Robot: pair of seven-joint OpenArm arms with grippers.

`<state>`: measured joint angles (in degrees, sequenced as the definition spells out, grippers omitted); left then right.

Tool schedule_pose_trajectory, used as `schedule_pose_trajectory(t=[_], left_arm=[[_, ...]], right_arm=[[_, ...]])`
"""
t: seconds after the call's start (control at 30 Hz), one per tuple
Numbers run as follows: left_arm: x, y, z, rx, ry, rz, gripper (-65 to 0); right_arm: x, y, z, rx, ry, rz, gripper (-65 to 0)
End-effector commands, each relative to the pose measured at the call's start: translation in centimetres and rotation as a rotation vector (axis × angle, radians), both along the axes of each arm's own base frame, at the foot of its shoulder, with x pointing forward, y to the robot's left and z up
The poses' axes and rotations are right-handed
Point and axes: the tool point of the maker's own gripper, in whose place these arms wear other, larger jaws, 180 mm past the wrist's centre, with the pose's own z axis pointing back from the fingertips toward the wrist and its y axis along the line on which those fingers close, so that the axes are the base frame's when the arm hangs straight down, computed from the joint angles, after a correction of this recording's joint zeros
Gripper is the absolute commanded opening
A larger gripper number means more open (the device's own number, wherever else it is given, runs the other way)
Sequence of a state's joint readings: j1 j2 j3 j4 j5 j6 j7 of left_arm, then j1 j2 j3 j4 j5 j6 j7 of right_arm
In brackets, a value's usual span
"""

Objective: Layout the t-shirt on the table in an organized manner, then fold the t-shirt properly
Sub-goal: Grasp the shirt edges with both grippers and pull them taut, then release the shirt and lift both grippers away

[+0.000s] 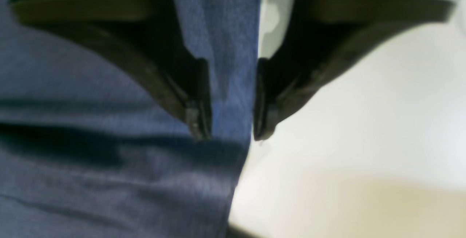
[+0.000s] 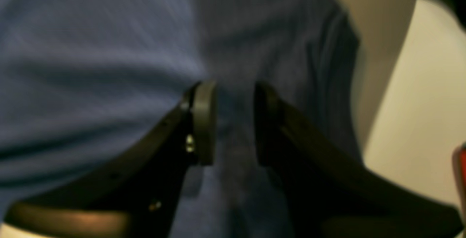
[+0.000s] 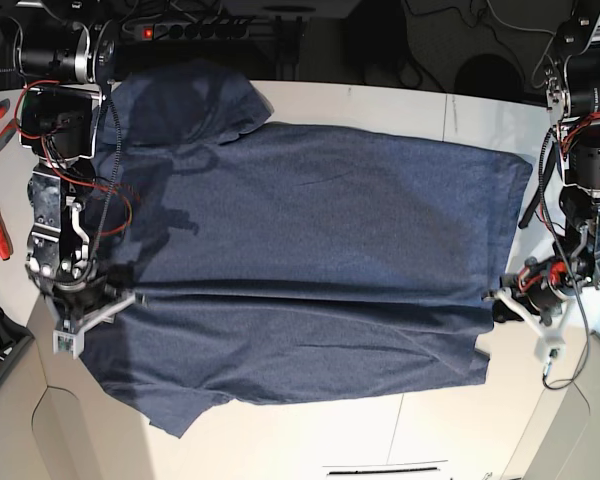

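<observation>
hovering both claws over opposite ends of the shirt [image 3: 310,260], i have it spread nearly flat across the table [image 3: 430,110], blank side up, no lettering showing. a long crease runs from one claw to the other, but i judge the shirt is still being laid out, with each claw opening and moving after letting go of the cloth.

my left claw [image 1: 231,130] has its jaws parted a narrow way, straddling the shirt's edge: one finger over cloth, the other over bare table. nothing is pinched between them that i can see; the cloth lies flat below the tips. my right claw [image 2: 229,121] is also parted narrowly, both fingers over cloth, with a soft ridge of fabric running up between them. whether the pads touch that ridge i cannot tell, the picture is too blurred.

the base view gives what the wrist cameras cannot: the whole outline, one sleeve lying out at the far corner on my right side, another poking out near the front edge, and the hem end by my left arm. the wrist views give what it cannot: the gap between the jaws, which from above is hidden under each wrist.
</observation>
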<state>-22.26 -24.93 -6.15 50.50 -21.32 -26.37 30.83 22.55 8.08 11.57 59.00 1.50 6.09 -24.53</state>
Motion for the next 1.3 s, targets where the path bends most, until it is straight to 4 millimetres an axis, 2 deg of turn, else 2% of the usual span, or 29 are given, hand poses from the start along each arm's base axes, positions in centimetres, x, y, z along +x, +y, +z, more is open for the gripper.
schedule_pose_trajectory(t=[0.0, 0.17, 0.23, 0.37, 0.47, 0.6, 0.77, 0.93, 1.07, 1.17, 1.27], left_arm=[[1.7, 0.9, 3.1, 0.013, -0.082, -0.003, -40.8], [2.2, 1.5, 5.8, 0.058, -0.109, -0.031, -40.9], [1.8, 2.1, 6.5, 0.090, -0.099, -0.067, -40.9], [0.6, 5.1, 8.1, 0.137, -0.119, -0.058, -40.9], [-0.4, 7.2, 9.1, 0.139, -0.130, -0.032, -40.9], [-1.3, 8.8, 10.0, 0.117, -0.144, -0.014, -40.9], [-1.9, 9.9, 11.5, 0.029, -0.190, 0.026, -40.9], [-2.8, 11.1, 12.3, 0.001, -0.196, 0.044, -40.9], [-3.5, 11.8, 12.2, 0.009, -0.187, 0.049, -40.9], [-3.5, 11.4, 12.4, -0.002, -0.196, 0.026, -40.9], [-3.3, 11.1, 12.8, -0.030, -0.218, 0.026, -40.9]], right_arm=[[1.8, -0.3, 3.1, 0.001, -0.081, -0.001, -46.9], [1.7, 0.2, 7.1, -0.014, -0.111, 0.024, -46.9], [0.8, -0.8, 8.4, -0.096, -0.096, 0.025, -47.0], [-2.3, -4.5, 9.5, -0.248, -0.070, -0.004, -47.0], [-5.5, -6.9, 8.7, -0.337, -0.023, 0.006, -47.0], [-10.0, -8.6, 6.7, -0.408, 0.058, 0.034, -47.0], [-14.8, -8.5, 5.5, -0.435, 0.102, 0.061, -47.0], [-19.0, -8.9, 6.5, -0.451, 0.103, 0.052, -47.0], [-20.8, -10.2, 6.9, -0.405, 0.097, 0.016, -47.0], [-20.8, -10.2, 6.6, -0.292, 0.073, 0.027, -47.0], [-20.2, -9.5, 5.6, -0.129, 0.048, 0.050, -47.0]])
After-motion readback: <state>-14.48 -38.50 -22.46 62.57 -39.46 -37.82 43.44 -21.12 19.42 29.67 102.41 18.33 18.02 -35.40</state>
